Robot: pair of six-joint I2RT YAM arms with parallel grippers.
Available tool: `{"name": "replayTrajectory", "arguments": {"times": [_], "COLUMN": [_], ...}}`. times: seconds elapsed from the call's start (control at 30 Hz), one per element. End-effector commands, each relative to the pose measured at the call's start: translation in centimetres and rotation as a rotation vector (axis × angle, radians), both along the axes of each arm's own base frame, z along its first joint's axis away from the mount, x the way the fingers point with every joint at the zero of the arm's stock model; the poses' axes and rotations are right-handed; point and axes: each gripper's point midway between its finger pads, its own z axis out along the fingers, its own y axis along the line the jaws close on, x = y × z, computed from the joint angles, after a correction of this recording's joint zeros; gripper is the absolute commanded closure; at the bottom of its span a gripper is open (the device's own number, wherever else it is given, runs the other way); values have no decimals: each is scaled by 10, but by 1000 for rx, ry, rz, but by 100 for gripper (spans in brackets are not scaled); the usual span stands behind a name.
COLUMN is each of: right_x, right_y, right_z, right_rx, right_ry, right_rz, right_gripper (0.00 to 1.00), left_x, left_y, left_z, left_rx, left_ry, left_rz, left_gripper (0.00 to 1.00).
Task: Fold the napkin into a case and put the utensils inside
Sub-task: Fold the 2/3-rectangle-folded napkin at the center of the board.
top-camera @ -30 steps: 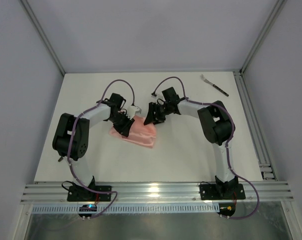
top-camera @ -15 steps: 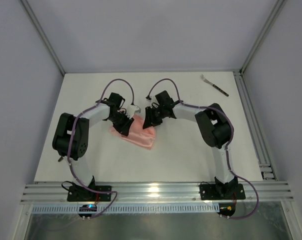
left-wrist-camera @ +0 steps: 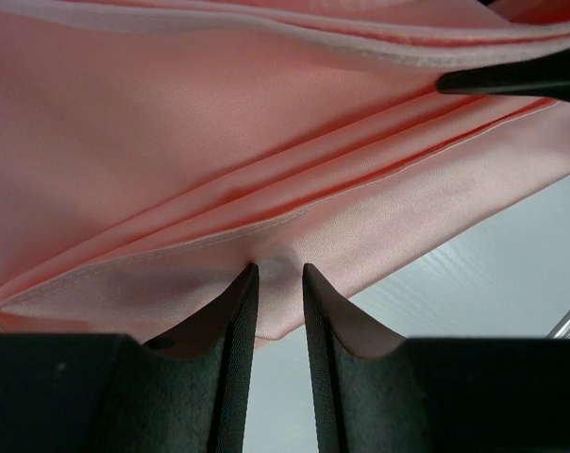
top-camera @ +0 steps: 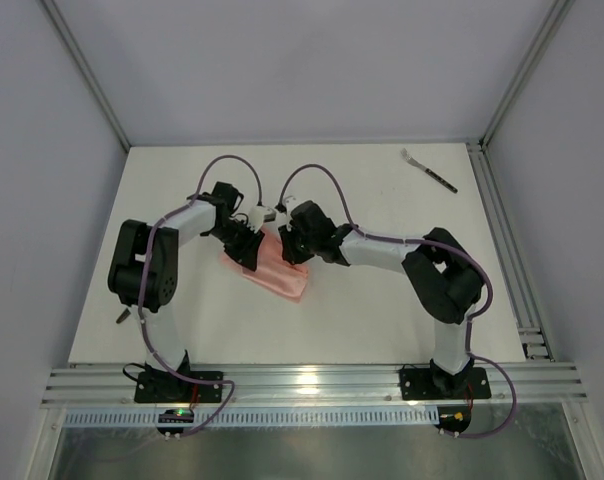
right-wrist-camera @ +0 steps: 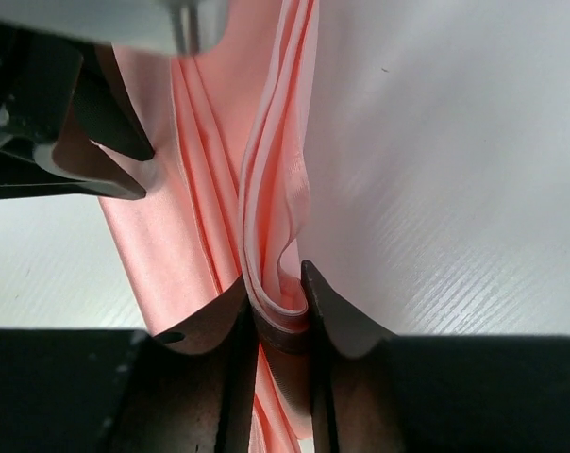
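On the left, the left gripper (left-wrist-camera: 277,279) rests part open at one edge of the napkin (top-camera: 278,274). Its two fingers are a little apart, with no pink cloth caught between the tips. The napkin lies in the middle of the white table (top-camera: 382,300), between the two arms. It is folded into a few flat layers, but it is not yet a neat, narrow case.

To the right of it, the right gripper (right-wrist-camera: 277,300) is clenched on a bunch of the folded layers. They curl up between its fingers. Far to the right, near the back corner of the table, the fork (top-camera: 429,170) lies alone. It is well apart from the cloth, and nothing touches it.

I think the folding step is going on now and the fork step has not begun. Next, the right gripper probably needs to carry its bunch over while the left stays in place, so the cloth folds once more. The right gripper should move at a steady pace, or the soft cloth may slip out or bunch up.
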Motion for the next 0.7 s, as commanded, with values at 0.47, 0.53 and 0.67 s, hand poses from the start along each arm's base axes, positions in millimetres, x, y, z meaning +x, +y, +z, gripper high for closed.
{"name": "replayTrajectory", "arguments": {"times": [0.47, 0.53, 0.67], "right_x": [-26, -30, -40], "right_y": [24, 27, 28], "right_z": [26, 19, 5], "right_rx": [74, 60, -5], "right_ry": [-171, -164, -165], "right_rz": [-27, -35, -66], "right_gripper": [61, 60, 60], "left_x": [-4, -5, -6], "left_y": [8, 7, 7], "left_z": [-33, -33, -34], "left_rx": [61, 56, 57], "left_ry": [68, 71, 76], "left_rz": [25, 27, 31], "left_gripper": [70, 70, 70]}}
